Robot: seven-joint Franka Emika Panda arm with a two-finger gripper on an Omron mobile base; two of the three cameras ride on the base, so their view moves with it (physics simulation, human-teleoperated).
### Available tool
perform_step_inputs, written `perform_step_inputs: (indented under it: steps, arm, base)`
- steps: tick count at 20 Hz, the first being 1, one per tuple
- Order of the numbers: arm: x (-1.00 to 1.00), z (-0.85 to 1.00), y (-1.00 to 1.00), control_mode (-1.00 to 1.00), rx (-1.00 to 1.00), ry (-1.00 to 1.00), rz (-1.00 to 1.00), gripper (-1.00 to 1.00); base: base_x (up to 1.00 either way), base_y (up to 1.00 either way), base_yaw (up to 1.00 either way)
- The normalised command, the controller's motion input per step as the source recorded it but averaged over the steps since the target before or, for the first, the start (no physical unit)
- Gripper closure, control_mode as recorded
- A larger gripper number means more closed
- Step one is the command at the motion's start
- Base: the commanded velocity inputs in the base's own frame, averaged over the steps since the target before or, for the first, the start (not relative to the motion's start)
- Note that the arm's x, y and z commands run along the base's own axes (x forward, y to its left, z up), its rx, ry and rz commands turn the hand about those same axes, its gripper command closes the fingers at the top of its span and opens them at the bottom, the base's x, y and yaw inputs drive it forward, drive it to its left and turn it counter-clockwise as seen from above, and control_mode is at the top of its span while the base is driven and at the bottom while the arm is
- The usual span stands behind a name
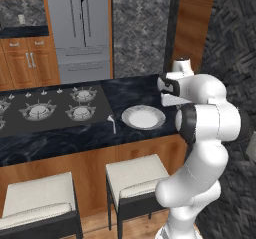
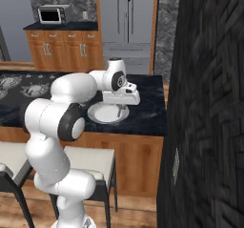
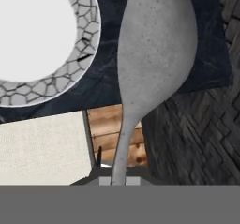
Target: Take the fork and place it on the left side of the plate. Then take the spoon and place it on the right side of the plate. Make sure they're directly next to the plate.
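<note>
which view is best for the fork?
Left base view: the fork lies unobstructed on the counter just left of the plate. Right base view has the arm across that spot; hand view is dominated by the spoon.

One plate (image 1: 143, 117), one fork (image 1: 113, 124) and one spoon (image 3: 154, 59) — a single piece of each kind. Two cushioned stools (image 1: 137, 177) stand below the worktop (image 1: 60, 140). On the cooktop (image 1: 55, 108), three burners are plainly countable — others are cut off at the edge.

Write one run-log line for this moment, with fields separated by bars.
stage: spoon carry | pincer: shut on spoon handle | fork: on counter, left of plate | spoon: in the air, right of plate, not yet placed
</note>
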Motion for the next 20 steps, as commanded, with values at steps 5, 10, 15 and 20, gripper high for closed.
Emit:
perform_step_inputs:
  steps: [5,10,15,20]
  arm:
    - [0.41,-0.30,-0.07,-1.00,0.00,0.00,0.04,1.00]
    - [0.49,-0.29,-0.14,-1.00,0.00,0.00,0.01,1.00]
    - [0.46,-0.26,-0.12,-1.00,0.00,0.00,0.00,1.00]
    - [0.42,-0.24,-0.09,-1.00,0.00,0.00,0.00,1.00]
  base:
    - [0.00,0.00,0.00]
    - [0.00,0.00,0.00]
    - [0.00,0.00,0.00]
    - [0.00,0.00,0.00]
